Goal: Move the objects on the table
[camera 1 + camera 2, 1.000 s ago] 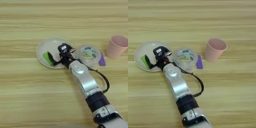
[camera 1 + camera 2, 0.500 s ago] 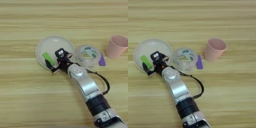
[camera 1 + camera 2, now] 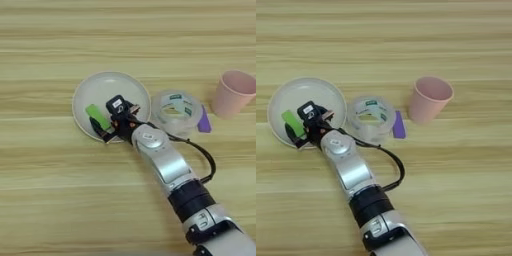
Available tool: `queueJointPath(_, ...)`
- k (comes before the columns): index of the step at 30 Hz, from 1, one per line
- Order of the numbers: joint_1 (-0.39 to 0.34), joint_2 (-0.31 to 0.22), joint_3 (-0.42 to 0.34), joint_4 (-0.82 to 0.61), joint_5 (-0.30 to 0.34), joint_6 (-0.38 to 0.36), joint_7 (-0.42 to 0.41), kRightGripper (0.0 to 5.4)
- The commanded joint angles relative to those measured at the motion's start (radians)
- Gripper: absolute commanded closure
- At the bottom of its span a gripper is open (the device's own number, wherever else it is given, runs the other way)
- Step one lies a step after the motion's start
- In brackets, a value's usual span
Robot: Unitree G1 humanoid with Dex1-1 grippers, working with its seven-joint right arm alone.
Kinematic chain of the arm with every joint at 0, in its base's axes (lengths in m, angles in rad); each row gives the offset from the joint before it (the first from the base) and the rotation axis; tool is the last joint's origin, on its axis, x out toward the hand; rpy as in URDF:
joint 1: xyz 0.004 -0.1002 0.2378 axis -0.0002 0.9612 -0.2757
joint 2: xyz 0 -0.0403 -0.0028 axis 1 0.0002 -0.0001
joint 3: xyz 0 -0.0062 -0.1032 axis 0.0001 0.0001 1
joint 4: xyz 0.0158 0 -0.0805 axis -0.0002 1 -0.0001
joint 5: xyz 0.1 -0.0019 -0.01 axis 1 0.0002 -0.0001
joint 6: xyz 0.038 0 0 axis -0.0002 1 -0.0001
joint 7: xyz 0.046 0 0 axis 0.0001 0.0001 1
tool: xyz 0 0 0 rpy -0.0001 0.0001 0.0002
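I am looking down on a wide light wooden table point(image 3: 60, 45) with tan grain stripes. My silver right arm is reaching in from the bottom right, and its two black fingers point(image 3: 106, 120) are sitting spread apart over the near part of a round pale plate point(image 3: 107, 85). A small bright green rectangular block point(image 3: 97, 116) is lying on the plate between those fingers; I cannot tell whether they are touching it. Just right of the plate, a clear roll of tape with green-white markings point(image 3: 176, 111) is lying flat. A small purple block point(image 3: 204, 121) is lying against its right side, and an upright pink cup point(image 3: 232, 92) is standing beyond that
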Motion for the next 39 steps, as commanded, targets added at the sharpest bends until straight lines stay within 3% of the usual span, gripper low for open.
queueJointPath(1, -0.037, -0.010, -0.003, -0.002, -0.015, -0.012, -0.010, 1.15)
queueJointPath(25, -0.036, -0.015, -0.013, -0.005, -0.011, -0.024, -0.007, 3.97)
queueJointPath(39, -0.030, -0.006, -0.039, -0.038, 0.006, -0.066, -0.010, 4.02)
